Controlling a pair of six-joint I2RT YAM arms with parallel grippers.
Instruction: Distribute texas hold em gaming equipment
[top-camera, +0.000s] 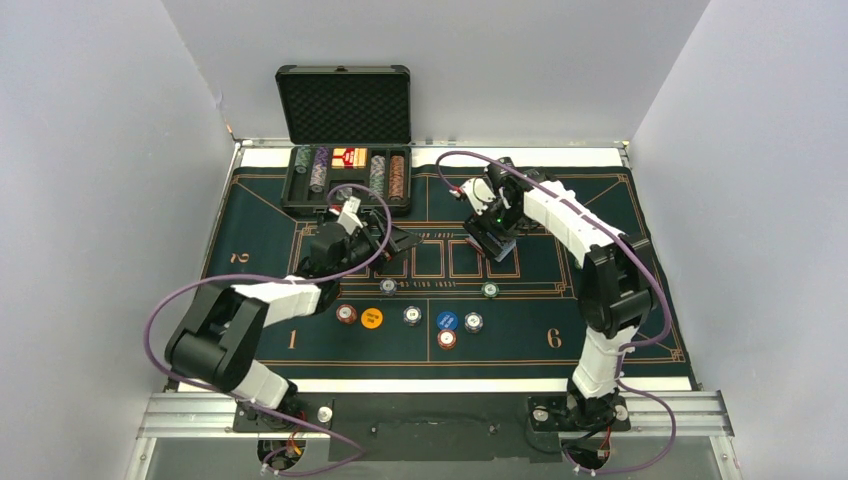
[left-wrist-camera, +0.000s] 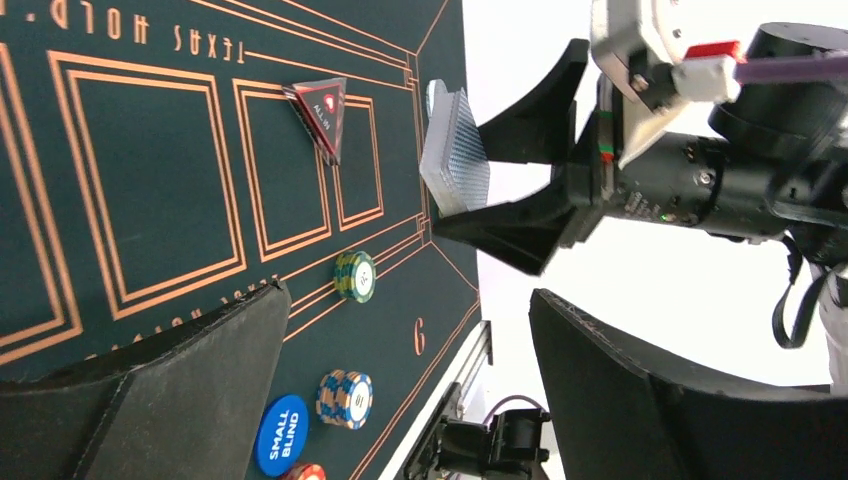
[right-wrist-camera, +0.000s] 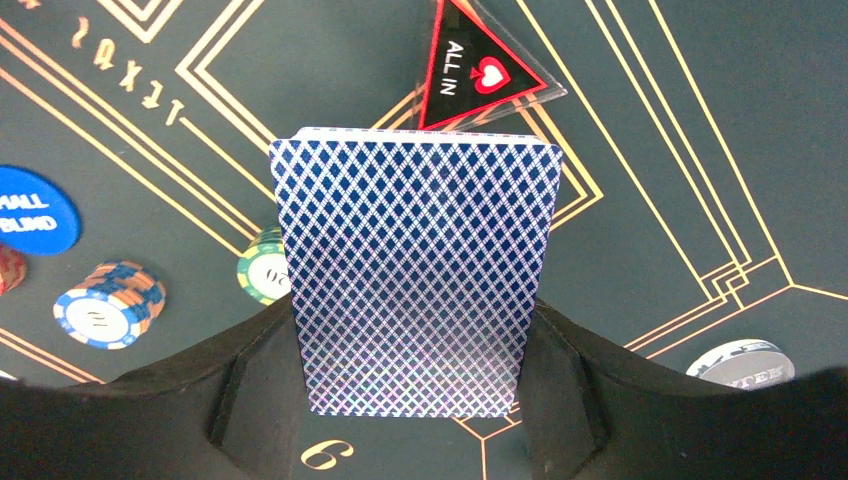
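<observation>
My right gripper (top-camera: 492, 238) is shut on a deck of blue-backed playing cards (right-wrist-camera: 415, 280), held roughly flat above the green mat's card boxes; the deck also shows in the left wrist view (left-wrist-camera: 455, 150). My left gripper (top-camera: 400, 240) is open and empty just to its left, its fingers (left-wrist-camera: 150, 400) spread wide. On the mat lie a red-brown chip (top-camera: 347, 314), an orange disc (top-camera: 372, 318), a grey chip (top-camera: 412, 316), a blue "small blind" disc (top-camera: 447, 320), a green chip (top-camera: 490, 290) and a few more chips.
The open black foam-lined case (top-camera: 345, 180) stands at the back left with chip rows and red card boxes. A red and black "ALL IN" triangle (right-wrist-camera: 470, 70) lies on the mat under the deck. White walls close three sides.
</observation>
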